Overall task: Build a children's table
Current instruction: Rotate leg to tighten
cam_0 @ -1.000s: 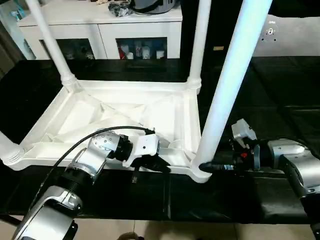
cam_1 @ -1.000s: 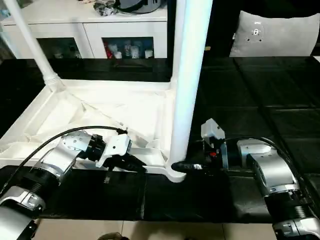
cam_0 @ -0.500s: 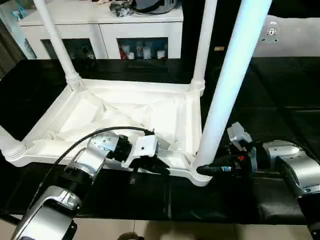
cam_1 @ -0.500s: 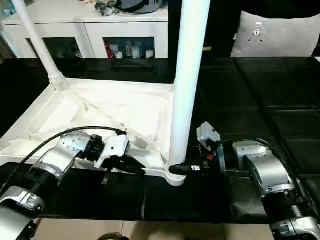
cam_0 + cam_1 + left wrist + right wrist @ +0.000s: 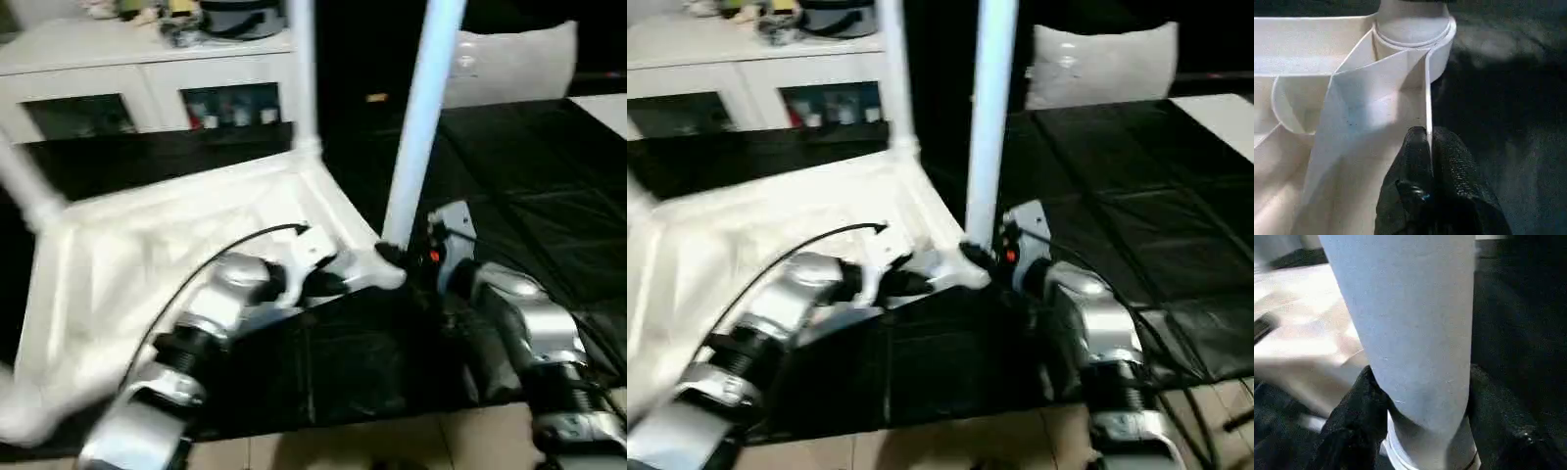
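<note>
While the white table [image 5: 147,264] lies upside down on the black work table [image 5: 509,186], its legs stand up from the corner sockets, one leg [image 5: 423,108] rising at the near right corner. Both black fingers of the left gripper [image 5: 1427,147] are pressed together on the thin rim wall of the top, just beside that corner socket [image 5: 1415,36]. At the foot of the same leg, the right gripper [image 5: 1420,396] has its fingers [image 5: 1352,416] closed against either side of the leg. White cabinets [image 5: 147,88] stand behind.
</note>
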